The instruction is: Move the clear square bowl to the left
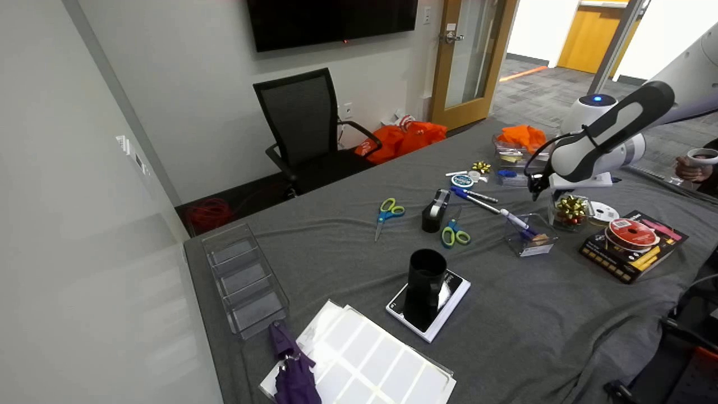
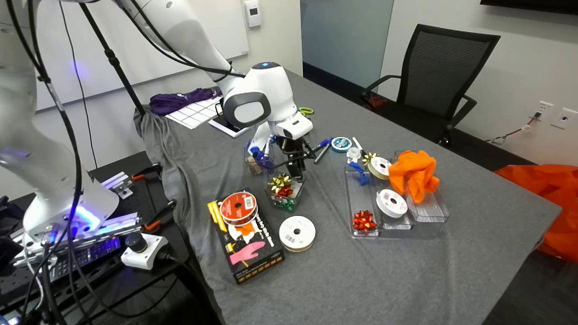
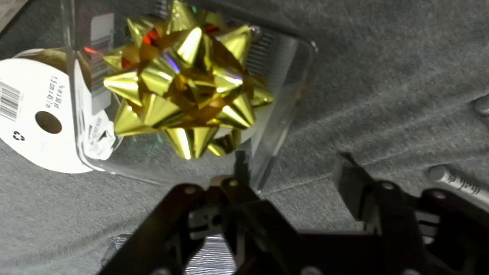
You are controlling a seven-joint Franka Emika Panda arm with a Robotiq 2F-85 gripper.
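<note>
The clear square bowl holds a shiny gold bow [image 3: 191, 84] and red and green pieces. Its wall shows in the wrist view [image 3: 279, 133], and it stands on the grey-covered table in both exterior views [image 1: 569, 226] [image 2: 270, 195]. My gripper [image 3: 293, 166] is open with its fingers wide apart. One finger is on the bowl's inner side of the wall and the other is outside over the cloth, with the wall between them. The gripper also shows beside the bowl in both exterior views [image 1: 535, 189] [image 2: 296, 169]. I cannot tell how deep the fingertips reach.
A white spool [image 2: 297, 232] and a black box [image 2: 248, 253] with a red spool [image 2: 239, 206] are near the bowl. A clear pen holder [image 1: 530, 244] stands close by. Scissors [image 1: 387, 213], a tape dispenser [image 1: 435, 212], a black cup [image 1: 426, 275] and clear tubs [image 2: 415, 225] also sit around.
</note>
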